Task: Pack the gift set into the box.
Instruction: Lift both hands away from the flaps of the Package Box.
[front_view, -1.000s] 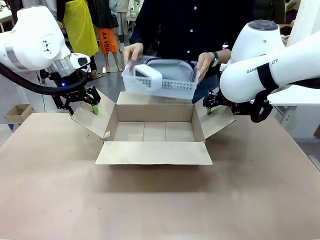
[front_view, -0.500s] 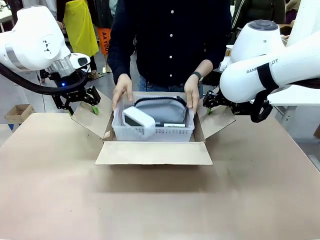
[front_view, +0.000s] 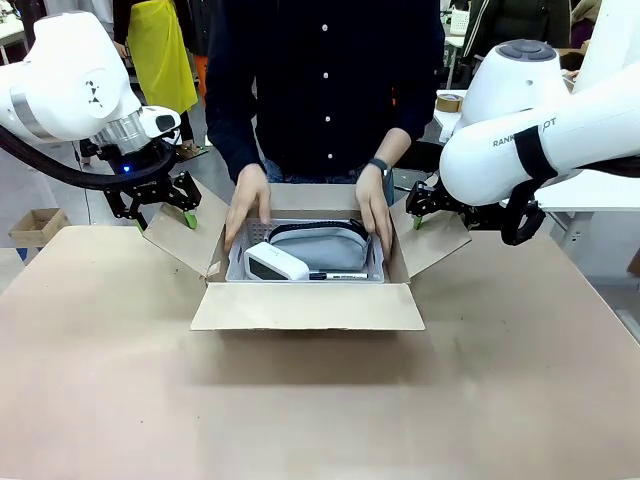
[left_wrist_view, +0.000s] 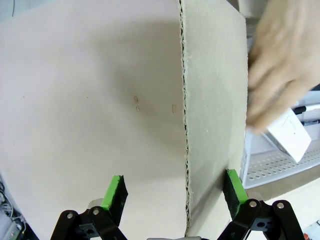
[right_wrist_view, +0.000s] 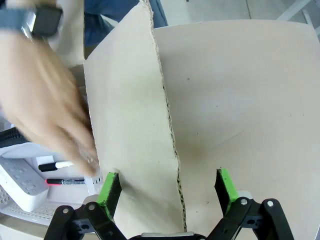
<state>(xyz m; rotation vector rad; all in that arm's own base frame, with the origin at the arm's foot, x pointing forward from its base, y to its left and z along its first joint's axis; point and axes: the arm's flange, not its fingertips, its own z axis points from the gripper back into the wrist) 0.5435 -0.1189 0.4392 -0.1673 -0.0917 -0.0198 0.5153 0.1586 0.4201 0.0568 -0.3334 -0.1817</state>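
- Left gripper (front_view: 162, 212): jaws spread wide, holding nothing. The box's left flap (left_wrist_view: 215, 100) stands edge-on between its fingers, closer to one pad. I cannot tell whether that pad touches it.
- Right gripper (front_view: 428, 210): likewise spread wide and empty, straddling the right flap (right_wrist_view: 130, 125), with a gap on both sides of the cardboard.
- Box (front_view: 308, 305): open on the table (front_view: 300, 400), between the two grippers, with the front flap folded out flat.
- Basket (front_view: 232, 265): down inside the box, just beyond each gripper's flap. One of the person's hands (front_view: 247, 205) is on each short end.
- Contents: a grey pouch (front_view: 325, 245) at the back, and a white flat item (front_view: 277, 263) tilted on the end nearer the left gripper. Two marker pens (right_wrist_view: 67, 181) lie nearer the right gripper.
- Handling judgement, basket: thin perforated plastic, probably light. The walls likely flex if squeezed mid-span, so the short-end rims are the best hold, as the hands have it.
- Handling judgement, contents: all of it lies loose. The pouch is soft, and the smooth flat item and pens would slide if the basket tipped, so it should be kept level.
- Handling judgement, flaps: corrugated board, stiff across the panel and hinging only at the crease. A pinch near the free edge between the pads should suffice, with light force to avoid crushing the flutes.
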